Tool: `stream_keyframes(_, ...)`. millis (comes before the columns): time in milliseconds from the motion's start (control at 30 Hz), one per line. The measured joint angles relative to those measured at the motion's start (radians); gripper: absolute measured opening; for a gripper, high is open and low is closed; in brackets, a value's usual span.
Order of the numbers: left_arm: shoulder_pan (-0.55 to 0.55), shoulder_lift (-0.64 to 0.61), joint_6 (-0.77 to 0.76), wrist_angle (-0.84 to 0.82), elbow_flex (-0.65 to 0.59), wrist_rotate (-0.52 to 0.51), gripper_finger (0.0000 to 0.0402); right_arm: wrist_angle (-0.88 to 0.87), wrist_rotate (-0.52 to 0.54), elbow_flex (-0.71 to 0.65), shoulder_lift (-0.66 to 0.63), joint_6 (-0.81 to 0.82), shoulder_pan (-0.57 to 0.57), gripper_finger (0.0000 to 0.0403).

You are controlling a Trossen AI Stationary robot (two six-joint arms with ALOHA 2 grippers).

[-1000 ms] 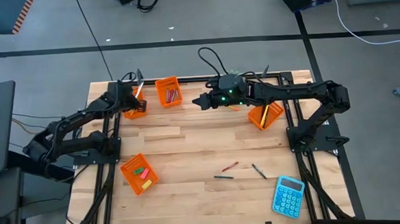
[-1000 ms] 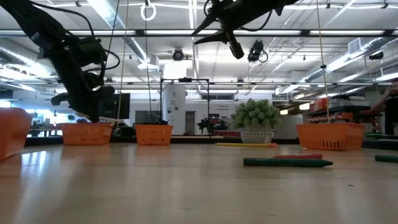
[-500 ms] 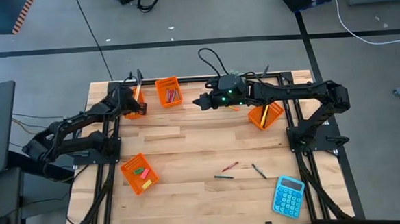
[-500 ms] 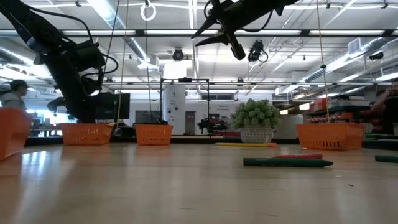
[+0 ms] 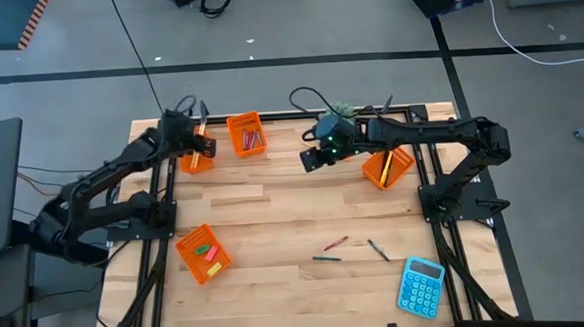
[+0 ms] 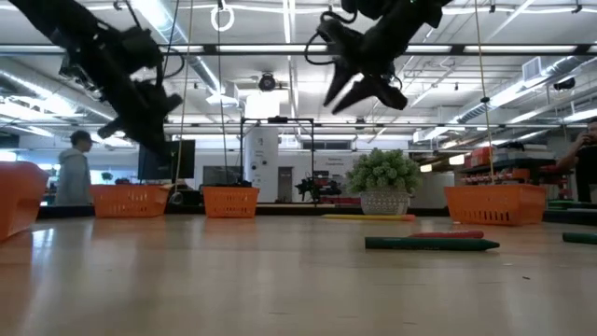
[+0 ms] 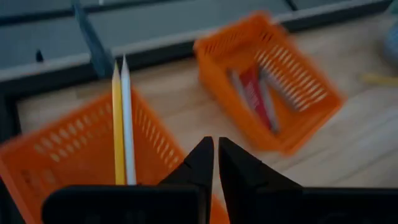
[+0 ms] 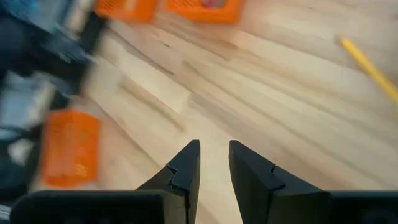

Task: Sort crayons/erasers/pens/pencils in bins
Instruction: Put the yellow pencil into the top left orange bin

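My left gripper (image 7: 215, 163) is shut on nothing and hangs just above the far-left bin (image 5: 196, 161). A yellow pencil (image 7: 117, 124) and a whitish pencil (image 7: 127, 121) stand in that bin, leaning on its far wall. Beside it, another bin (image 7: 267, 93) holds red and grey crayons. My right gripper (image 8: 214, 163) is open and empty, tipped down over bare table at the far middle (image 5: 310, 161). A yellow pencil (image 8: 370, 68) lies on the wood beyond it. A red crayon (image 5: 336, 242), a dark pen (image 5: 326, 258) and a grey stick (image 5: 378, 249) lie near the front.
A bin (image 5: 387, 166) at the far right holds a pencil. A bin (image 5: 203, 253) at the near left holds erasers. A blue calculator (image 5: 421, 286) lies at the near right corner. A person (image 6: 73, 173) stands in the room behind.
My left gripper has risen from the far-left bin, where the two pencils stay standing. My right gripper has tipped from nearly level to pointing downward and has sunk a little toward the table, still open.
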Motion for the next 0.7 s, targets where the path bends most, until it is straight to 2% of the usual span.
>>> stream_keyframes(200,-0.025,-0.056,-0.009,-0.089,0.156,0.001,0.0017,-0.032,-0.007,0.0,0.0,-0.156,-0.036,0.0092)
stream_keyframes(400,-0.077,-0.06,-0.009,-0.183,0.301,0.002,0.0014,-0.03,-0.012,0.0,0.0,-0.304,-0.084,0.0092)
stream_keyframes(533,-0.121,-0.06,-0.031,-0.189,0.351,0.002,0.002,-0.022,-0.023,0.0,0.0,-0.432,-0.086,0.0092)
stream_keyframes(700,-0.177,-0.06,-0.095,-0.186,0.389,0.002,0.0023,0.029,-0.027,0.003,0.001,-0.498,-0.079,0.0092)
